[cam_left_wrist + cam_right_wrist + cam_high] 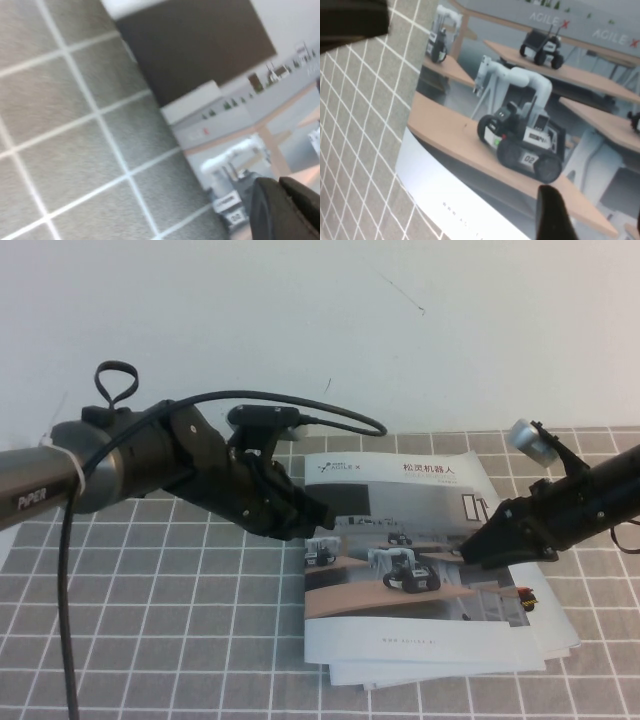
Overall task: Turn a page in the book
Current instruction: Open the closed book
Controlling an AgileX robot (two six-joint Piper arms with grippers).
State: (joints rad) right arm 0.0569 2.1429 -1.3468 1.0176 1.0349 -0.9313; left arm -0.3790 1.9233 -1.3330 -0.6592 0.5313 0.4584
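The book (400,570) lies closed on the grey checked cloth, and its top leaf, the page (420,480) with the Chinese title and the photo of wheeled robots on wooden desks, lies flat. My left gripper (318,517) is at the book's left edge, low over it, with its fingers together. In the left wrist view the gripper (277,184) hangs over the cover photo (225,115). My right gripper (468,548) is over the right part of the cover, open and empty. In the right wrist view the gripper (592,205) has one finger (550,215) above the photo (520,125).
Loose printed sheets (440,672) stick out beneath the book at its front and right. The checked cloth (150,620) covers the table. A black cable (300,405) loops above the left arm. A white wall stands behind.
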